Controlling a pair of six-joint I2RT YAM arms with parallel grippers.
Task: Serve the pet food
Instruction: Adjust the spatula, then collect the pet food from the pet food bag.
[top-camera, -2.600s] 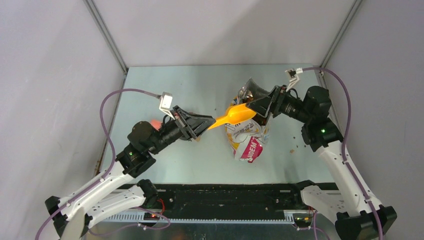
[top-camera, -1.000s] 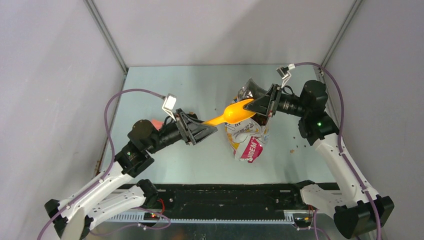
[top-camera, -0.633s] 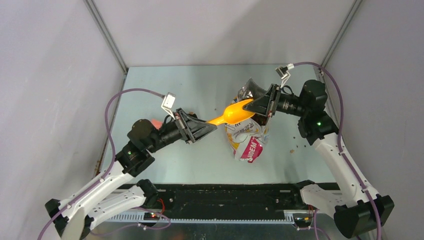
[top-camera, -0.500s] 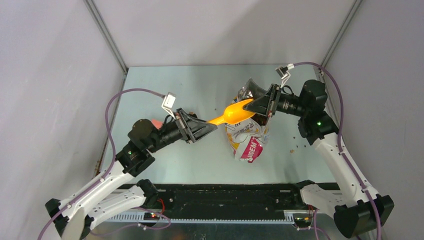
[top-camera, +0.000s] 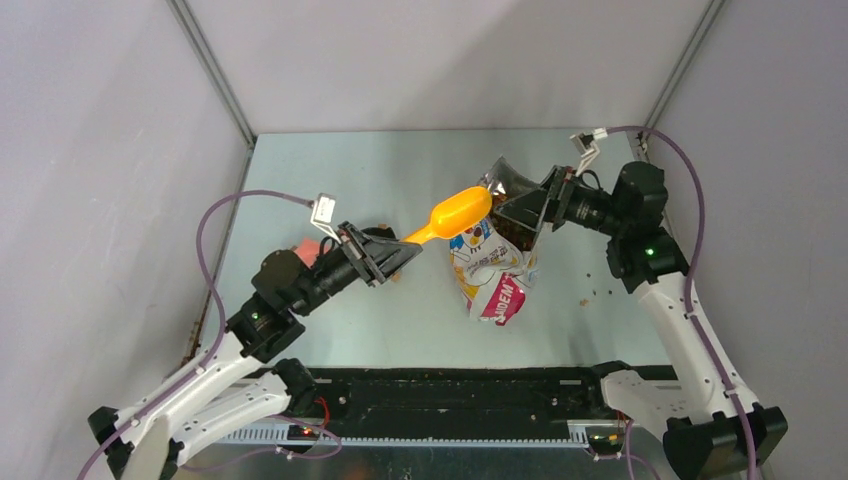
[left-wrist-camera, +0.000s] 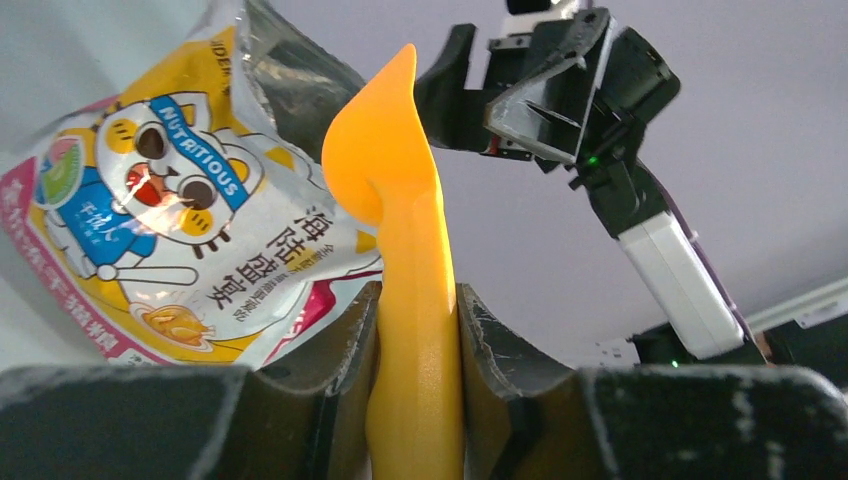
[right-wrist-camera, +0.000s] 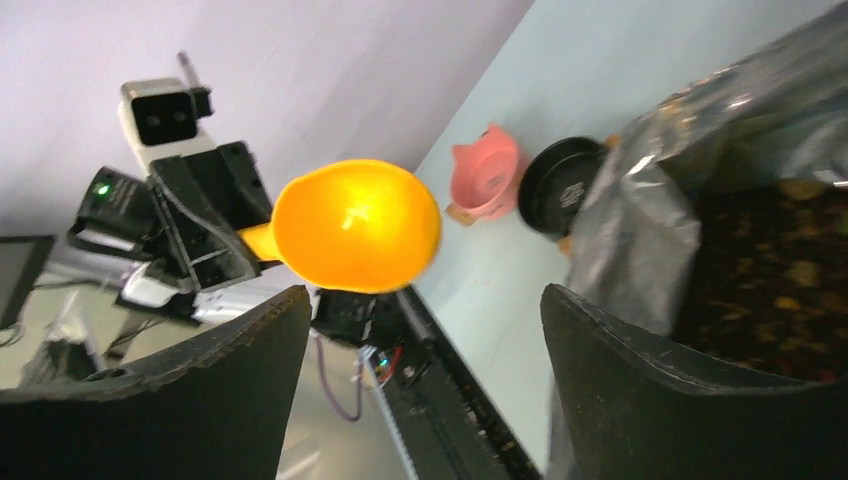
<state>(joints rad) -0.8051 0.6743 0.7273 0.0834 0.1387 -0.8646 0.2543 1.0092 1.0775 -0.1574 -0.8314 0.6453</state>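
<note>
Beside the released right end effector (top-camera: 520, 206), the bag (top-camera: 492, 272) may topple if the left end effector (left-wrist-camera: 414, 318), grasping the scoop (top-camera: 456, 212), knocks it.

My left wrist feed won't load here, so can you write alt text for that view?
The left gripper is shut on the handle of a yellow scoop, which rises up the centre of the frame. A cat-printed food bag stands behind it on the left, and the right arm reaches in from the upper right.
</note>
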